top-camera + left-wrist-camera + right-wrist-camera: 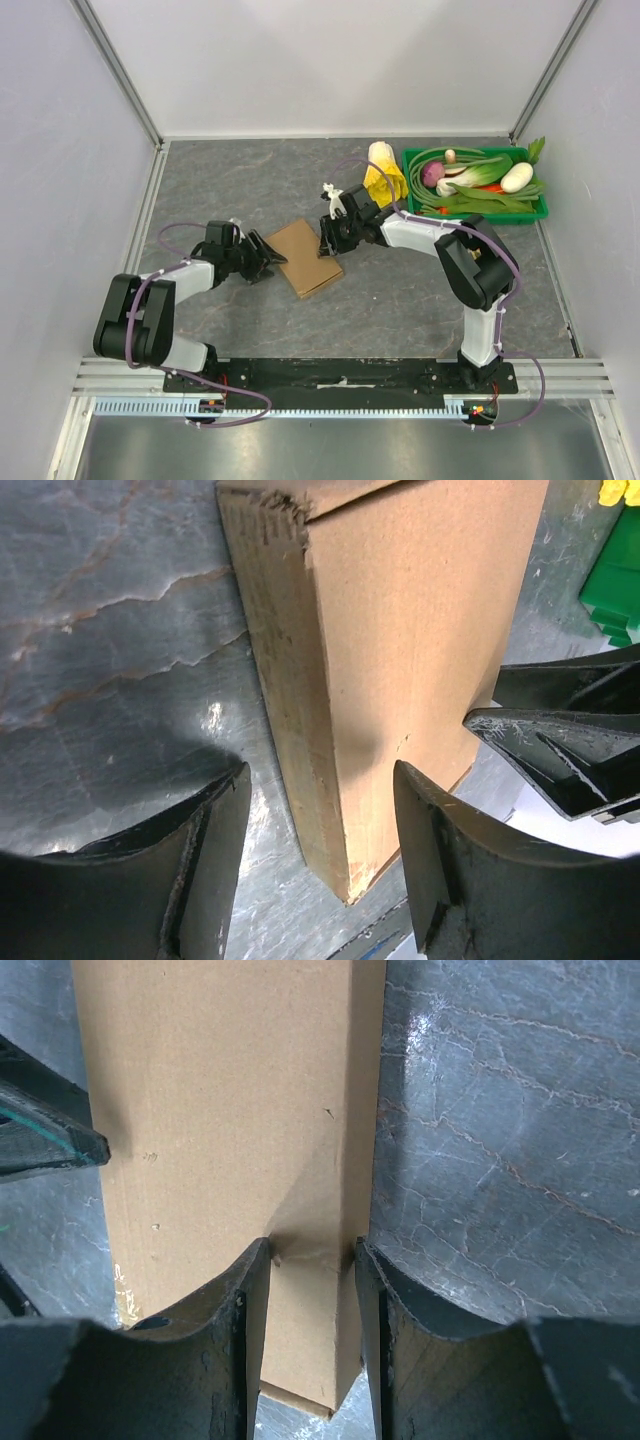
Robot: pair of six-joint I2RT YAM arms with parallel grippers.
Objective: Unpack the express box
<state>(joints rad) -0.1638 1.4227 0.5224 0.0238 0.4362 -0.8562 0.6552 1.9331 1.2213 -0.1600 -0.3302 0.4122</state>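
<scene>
The box [308, 262] is lying flat on the table [420, 290], at an angle to the table's edges, between the two grippers and in front of the arm bases. Its plain top face is facing up. The left gripper [268, 258] is sitting low at the box's left side. In the left wrist view its fingers [205, 870] are standing wide apart and straddling one long edge of the box [400, 660]: one finger is lying over bare table beside the side wall, with a strip of table showing between them, and the other is reaching over the top face. This gripper is holding nothing. The right gripper [328, 243] is meeting the box at the opposite side. In the right wrist view its fingers [235, 1340] are drawn in to a narrow gap across the edge of the box [220, 1130]. Cardboard is filling the whole gap, and both pads are appearing to press on it. The tips of the left gripper are showing at the left of that view, over the box. A green tray [478, 215] of vegetables is standing at the far right of the table, well apart from the box, with a yellow item [383, 172] just beside it.
</scene>
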